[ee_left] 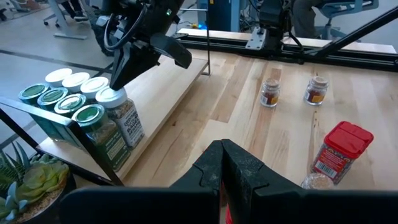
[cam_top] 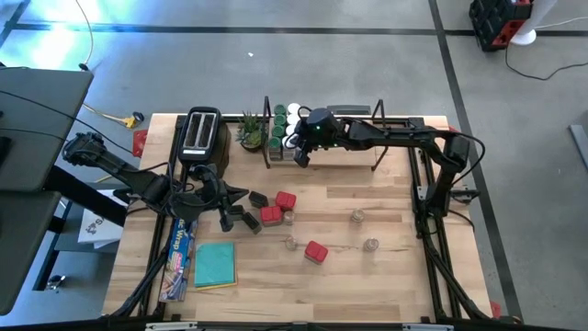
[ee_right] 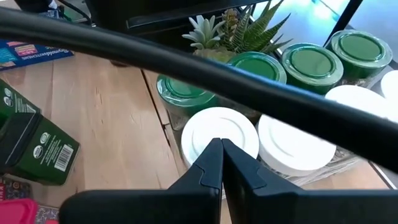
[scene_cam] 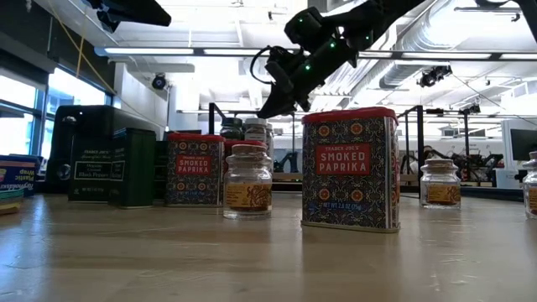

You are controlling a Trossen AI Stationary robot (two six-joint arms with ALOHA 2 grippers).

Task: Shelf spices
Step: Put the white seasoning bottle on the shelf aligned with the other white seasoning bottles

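Observation:
The shelf [cam_top: 340, 156] stands at the table's far middle. Green-lidded jars [ee_right: 311, 62] and white-lidded jars [ee_right: 292, 146] stand upright on its left end. My right gripper [ee_right: 221, 146] is shut, its tips at the nearest white-lidded jar [ee_left: 121, 118]. On the table stand red tins [cam_top: 270, 214], dark tins [cam_top: 250, 222] and small clear jars [cam_top: 356, 216]. My left gripper [cam_top: 239, 195] hovers shut above the dark tins, holding nothing. My right gripper's shut fingertips [ee_left: 118, 81] stand at the white lid [ee_right: 217, 130] of the jar at the shelf's near left corner. They slant down from the table's right. Whether they touch the lid, I cannot tell. The jar stands upright on the shelf.
A black toaster [cam_top: 202, 133] and a potted plant [cam_top: 250, 131] stand left of the shelf. A teal pad [cam_top: 215, 264] and a long box of wrap [cam_top: 182, 257] lie at the near left. A black cable crosses over the jars.

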